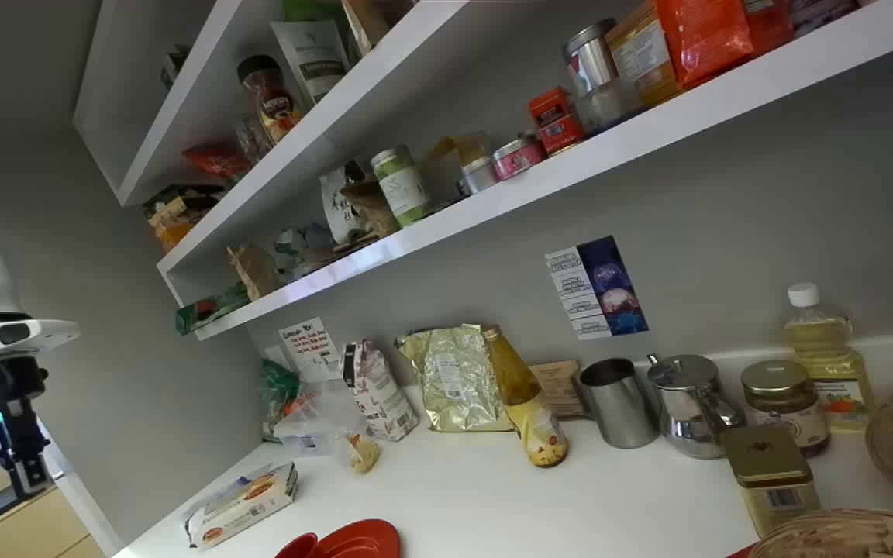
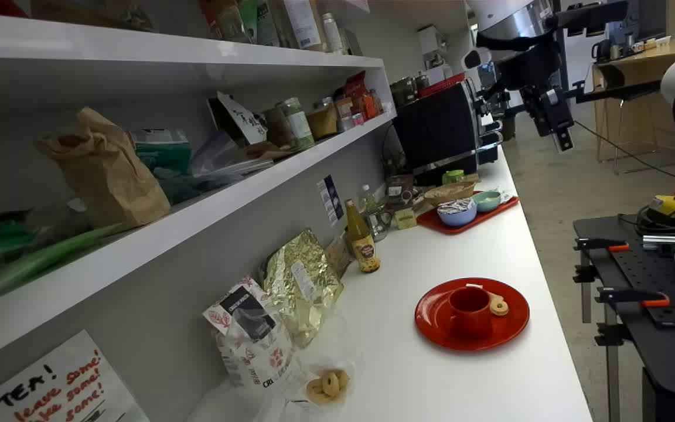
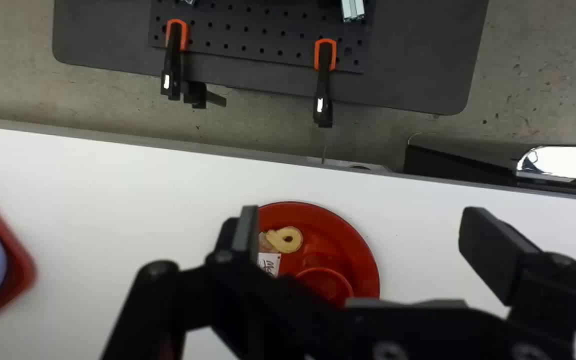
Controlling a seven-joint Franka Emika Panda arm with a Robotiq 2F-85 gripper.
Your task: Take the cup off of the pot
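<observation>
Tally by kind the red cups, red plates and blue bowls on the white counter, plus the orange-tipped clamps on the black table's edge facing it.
Red cup: 1
Red plate: 1
Blue bowl: 1
Orange-tipped clamps: 2
Total: 5

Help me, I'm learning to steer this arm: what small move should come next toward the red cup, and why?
I'd probably ease the open tool over the red cup before lowering. In both exterior views they are well apart; the wrist view shows the tool's fingers spread and the cup, on its red plate, partly hidden.
</observation>
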